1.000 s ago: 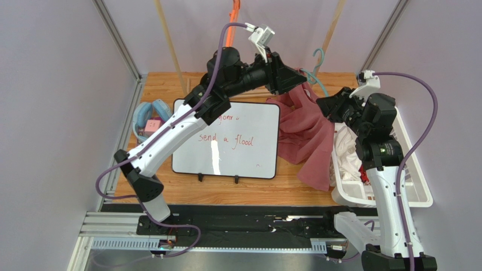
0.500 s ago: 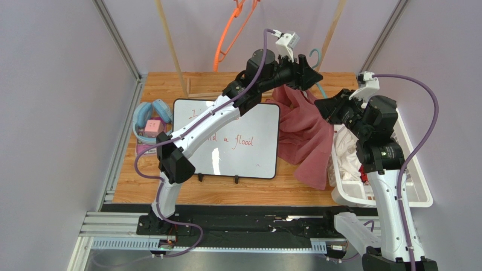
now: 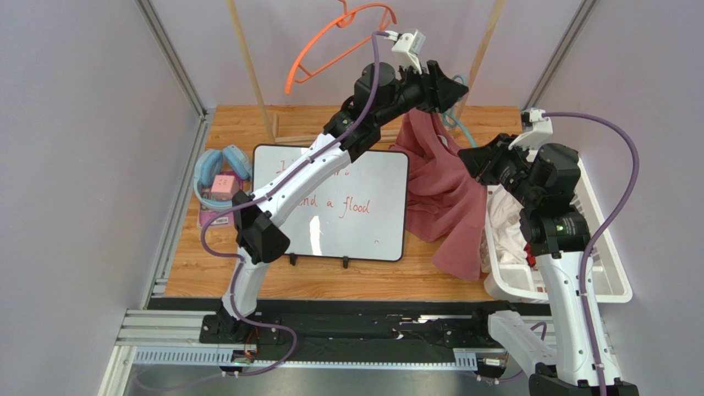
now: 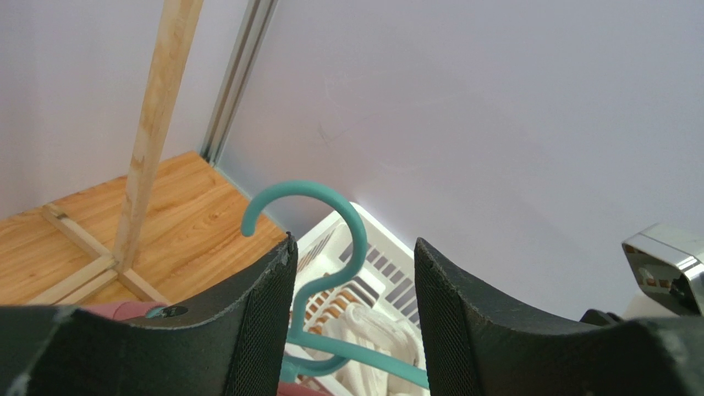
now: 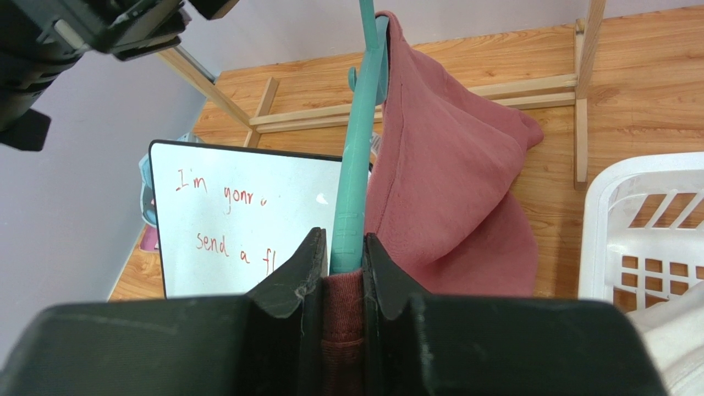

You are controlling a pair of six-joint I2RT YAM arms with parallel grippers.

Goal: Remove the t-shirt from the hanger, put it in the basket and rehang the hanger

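- The left fingers (image 4: 266,313) are raised over the far right of the wooden surface (image 3: 248,124). They stand apart, one on each side of the hook of a teal hanger (image 4: 307,186). A gap shows on both sides of the hook.
- The right fingers (image 5: 297,285) are nearly closed. They pinch the hanger's sloping bar together with a fold of cloth.
- A dusty red t-shirt (image 3: 442,194) hangs from the hanger. It drapes down to the surface on the right side of the scene.
- The t-shirt lies between a whiteboard (image 3: 330,202) on its left and a white basket (image 3: 607,272) on its right.
- The whiteboard has red handwriting on it.
- The basket holds pale laundry and sits at the right edge of the surface.
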